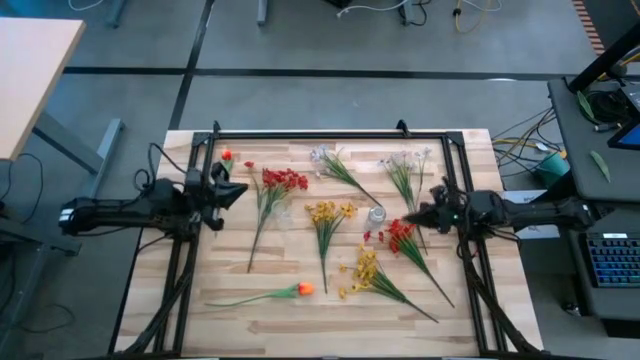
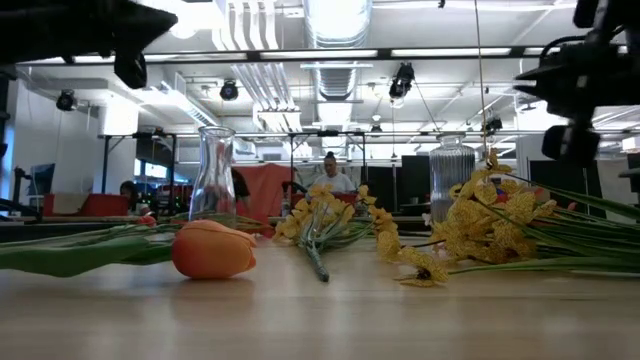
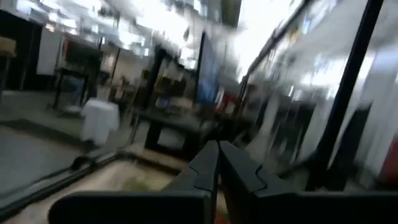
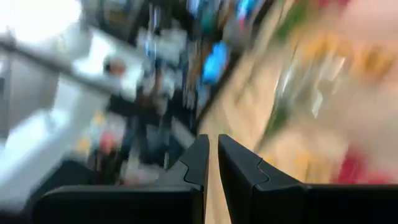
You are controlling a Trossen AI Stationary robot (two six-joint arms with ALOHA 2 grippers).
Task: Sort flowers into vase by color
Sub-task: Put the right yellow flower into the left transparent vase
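Note:
Flowers lie loose on the wooden table: a red spray, a yellow spray, two white sprays, a second red spray, a second yellow spray and an orange tulip. A clear glass vase stands upright mid-table. In the low view it is the ribbed vase, and a second clear vase stands to its left. My left gripper hovers shut at the left side, near the red spray. My right gripper hovers shut just right of the vase. Neither holds anything.
A black metal frame runs along the table's far edge and down both sides beneath the arms. A small red blossom lies at the far left. Bare wood shows along the near edge. People sit at desks beyond the table.

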